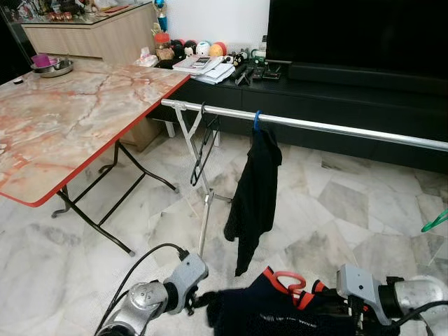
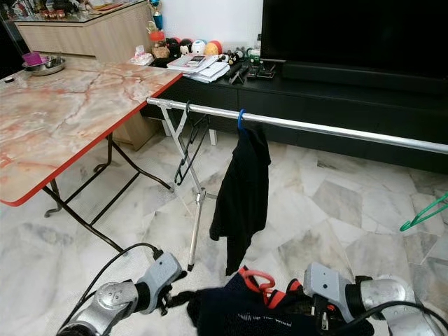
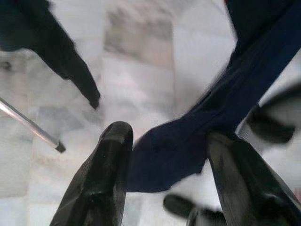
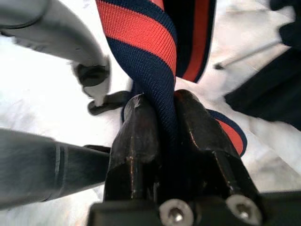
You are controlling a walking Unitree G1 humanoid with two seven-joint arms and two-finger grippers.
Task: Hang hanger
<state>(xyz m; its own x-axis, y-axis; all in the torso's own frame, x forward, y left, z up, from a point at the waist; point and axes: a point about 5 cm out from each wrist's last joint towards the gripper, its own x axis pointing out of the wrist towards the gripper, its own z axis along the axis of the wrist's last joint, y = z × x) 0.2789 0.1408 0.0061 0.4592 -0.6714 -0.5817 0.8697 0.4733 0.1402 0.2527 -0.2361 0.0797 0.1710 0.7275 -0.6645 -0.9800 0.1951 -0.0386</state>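
Note:
A navy shirt [image 1: 262, 315] with red-striped trim is on a red hanger [image 1: 289, 281], low in front of me between both arms. My right gripper [image 4: 162, 101] is shut on the shirt's striped band [image 4: 141, 28]. My left gripper [image 3: 169, 134] is open at the shirt's left end, and a stretch of navy cloth [image 3: 197, 136] runs between its fingers [image 3: 110, 160]. Ahead, a silver rail [image 1: 329, 127] crosses at chest height. On it hang a black garment [image 1: 253, 189] on a blue hanger [image 1: 256, 119] and an empty black hanger [image 1: 203, 143].
A marble-topped folding table [image 1: 70, 119] with a red edge stands at the left, close to the rail's end. The rack's leg [image 1: 204, 220] stands on the tiled floor. A dark TV console [image 1: 329, 94] runs behind. A green hanger [image 1: 435, 222] is at the right edge.

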